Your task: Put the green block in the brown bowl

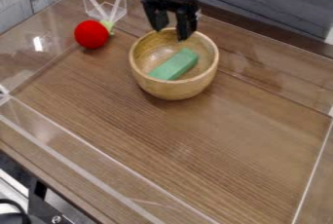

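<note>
The green block (pixel 174 66) lies flat inside the brown bowl (pixel 146 80), tilted diagonally across its floor. The bowl stands on the wooden table (pixel 196 140), slightly left of centre and toward the back. My gripper (pixel 170 25) hangs above the bowl's far rim, its two black fingers spread apart with nothing between them. It is clear of the block and does not touch it.
A red ball (pixel 90 34) rests on the table left of the bowl, with a clear plastic piece (pixel 107 9) behind it. Low transparent walls (pixel 78 169) border the table. A grey plank wall runs along the back.
</note>
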### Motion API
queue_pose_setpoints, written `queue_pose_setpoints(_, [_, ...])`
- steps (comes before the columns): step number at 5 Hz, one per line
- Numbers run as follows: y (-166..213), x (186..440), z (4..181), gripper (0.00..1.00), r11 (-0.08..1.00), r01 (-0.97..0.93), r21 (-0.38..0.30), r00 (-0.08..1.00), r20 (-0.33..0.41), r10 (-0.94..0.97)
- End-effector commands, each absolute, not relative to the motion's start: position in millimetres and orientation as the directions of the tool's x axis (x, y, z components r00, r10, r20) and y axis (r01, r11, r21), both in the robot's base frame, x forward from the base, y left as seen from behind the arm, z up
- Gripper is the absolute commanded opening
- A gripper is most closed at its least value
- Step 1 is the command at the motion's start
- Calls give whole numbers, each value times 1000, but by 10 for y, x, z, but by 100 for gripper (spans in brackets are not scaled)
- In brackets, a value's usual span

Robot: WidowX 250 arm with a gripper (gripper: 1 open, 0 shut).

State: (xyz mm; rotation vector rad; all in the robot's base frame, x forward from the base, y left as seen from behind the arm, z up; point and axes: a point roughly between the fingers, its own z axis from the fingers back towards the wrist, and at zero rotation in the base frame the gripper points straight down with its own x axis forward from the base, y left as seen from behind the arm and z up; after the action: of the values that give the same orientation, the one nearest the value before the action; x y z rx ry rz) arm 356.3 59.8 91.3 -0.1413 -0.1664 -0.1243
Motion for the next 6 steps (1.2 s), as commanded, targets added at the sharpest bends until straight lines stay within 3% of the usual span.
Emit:
queue_pose_setpoints(1, [669,3738,1082,100,990,74,-117,972,230,-45])
queue_pose_setpoints(3, [871,3747,1092,100,974,190,-125,963,215,-160])
queue_pose_setpoints(5, [987,3723,1126,100,979,148,-137,972,205,-118])
queue_pose_setpoints(6, [945,3667,1056,100,979,147,-144,973,198,-117])
